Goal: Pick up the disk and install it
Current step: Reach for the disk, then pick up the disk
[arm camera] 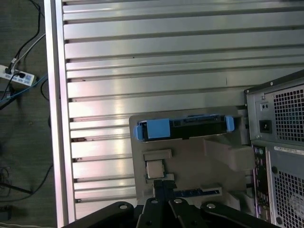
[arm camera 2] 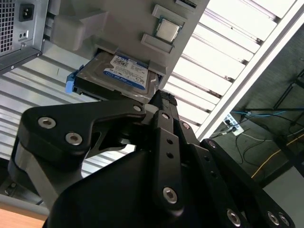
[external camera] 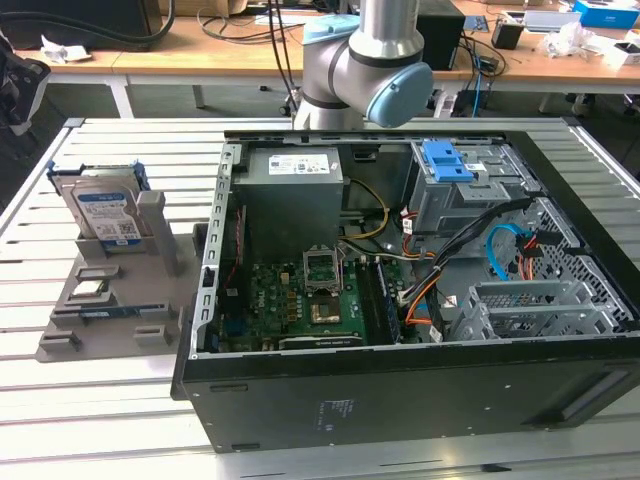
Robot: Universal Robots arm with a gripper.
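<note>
- The case (external camera: 400,400) lies open on its side on a slatted table (external camera: 100,420). Its motherboard (external camera: 300,300) faces up.
- A grey holder (external camera: 110,330) sits on the table just beside the case, at the exterior view's left.
- The disk (external camera: 105,215) stands on edge in that holder, at its end farther from the camera, outside the case and not yet installed. Its blue bracket (arm camera: 152,128) wraps its rim, and the white-and-blue label faces the camera in the exterior view.
- In both wrist views the disk (arm camera 2: 123,73) (arm camera: 185,127) shows seated in the holder (arm camera: 190,156), next to the case's rear panel (arm camera: 285,142).
- A small square chip (arm camera: 153,168) lies in a pocket of the holder, farther from the case than the disk's near end.
- The arm (external camera: 365,60) rises behind the case's far wall.
- The gripper (arm camera: 163,183) hangs over the holder beside the case, clear of the disk and touching nothing. In the second wrist view its tip (arm camera 2: 164,97) points toward the disk.
- The jaws are drawn together and hold nothing.
- 1 blue latch (external camera: 447,160) sits inside the case on the drive cage at its far corner.
</note>
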